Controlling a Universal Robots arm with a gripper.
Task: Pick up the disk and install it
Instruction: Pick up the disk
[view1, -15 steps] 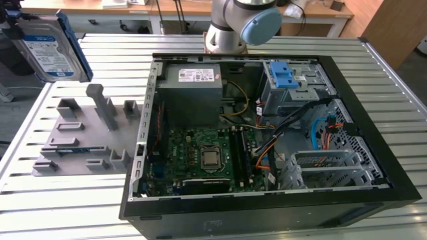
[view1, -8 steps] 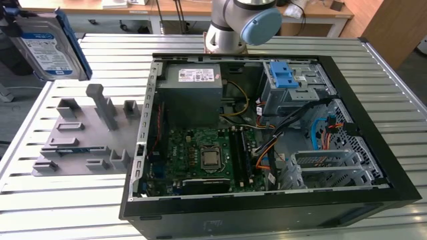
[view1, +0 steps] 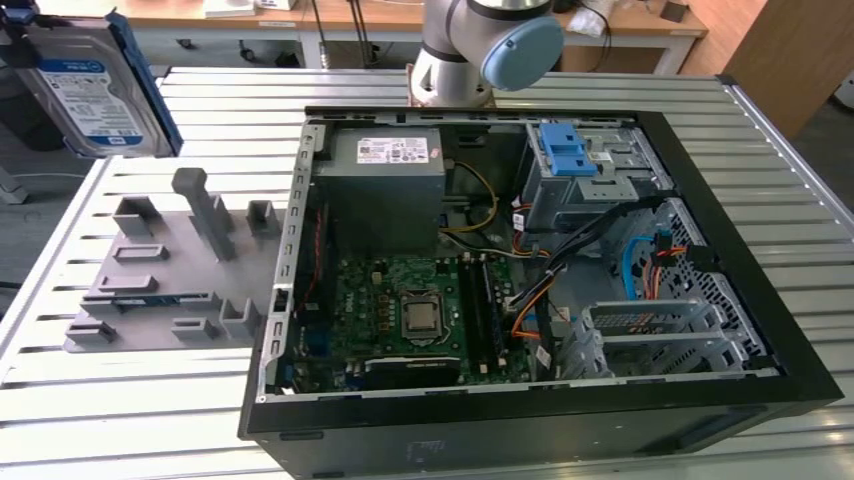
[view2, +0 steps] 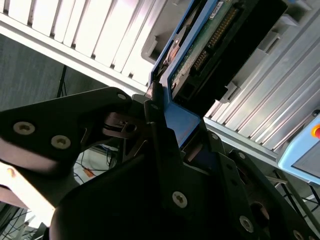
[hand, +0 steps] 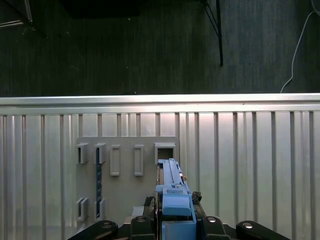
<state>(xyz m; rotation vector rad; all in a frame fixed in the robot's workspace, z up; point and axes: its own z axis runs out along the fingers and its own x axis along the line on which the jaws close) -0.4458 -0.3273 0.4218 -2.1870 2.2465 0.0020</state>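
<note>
The black hand (view2: 175, 125) pinches the flat silver, blue-framed disk (view1: 87, 90) by its carrier, in the air over the grey slotted rack (view1: 174, 265) on the ribbed bench (view1: 120, 420): pickup looks done, and seating it in the open black computer case (view1: 534, 425) is not yet done.

Arm (view1: 470, 45): grey joint housing with a blue cap, top centre of the exterior view, link running up out of shot. Gripper (view2: 172, 112): black linkage type, jaws closed in on the disk (view2: 200, 55), clamping its blue carrier from both sides. One thin finger (view2: 154, 125) lies flat along the carrier edge. In the first wrist view the gripper points down, disk edge-on between the fingers, linkage arms (hand: 105, 227) spread out to either side.
</note>
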